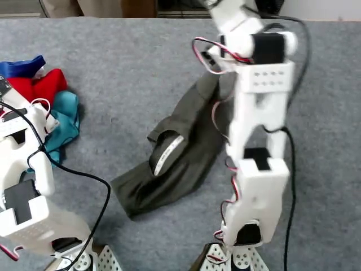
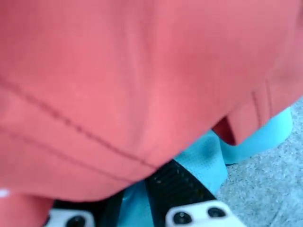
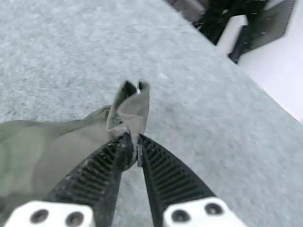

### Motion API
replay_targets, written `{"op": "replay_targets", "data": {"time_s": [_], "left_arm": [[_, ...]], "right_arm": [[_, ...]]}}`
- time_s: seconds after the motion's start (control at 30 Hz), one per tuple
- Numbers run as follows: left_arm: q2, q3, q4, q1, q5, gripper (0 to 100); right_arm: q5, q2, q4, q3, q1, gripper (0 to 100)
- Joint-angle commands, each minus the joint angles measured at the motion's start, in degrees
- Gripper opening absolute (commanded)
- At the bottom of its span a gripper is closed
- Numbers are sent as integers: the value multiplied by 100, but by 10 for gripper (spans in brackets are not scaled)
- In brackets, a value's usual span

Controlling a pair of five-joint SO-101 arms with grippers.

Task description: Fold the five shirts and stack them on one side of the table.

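high camera looks down, sharing olive shirt (image 1: pixel 192 158) with right wrist

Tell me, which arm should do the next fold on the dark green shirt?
The right one, probably. The right claw pinches an edge of the dark green shirt. The left claw is off among the red shirt and teal shirt.

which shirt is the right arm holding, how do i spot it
On the grey table, look to the middle. The olive shirt lies there crumpled, one edge pinched in the right gripper. It alone is dull and dark; the red shirt, teal shirt and blue shirt are bunched at the high view's left edge.
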Motion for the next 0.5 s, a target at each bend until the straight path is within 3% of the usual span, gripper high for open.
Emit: {"op": "replay_targets", "data": {"time_s": [0.0,0.33,0.47], "left_arm": [[-48,-35,-105,62,-44,20],[-48,-26,-97,53,-26,21],[-48,-26,-105,53,-18,23]], "right_arm": [[-255,-1218,88,356,286,6],[-1275,-1912,-360,2000,787,5],[-835,-1991,-308,2536,1323,5]]}}
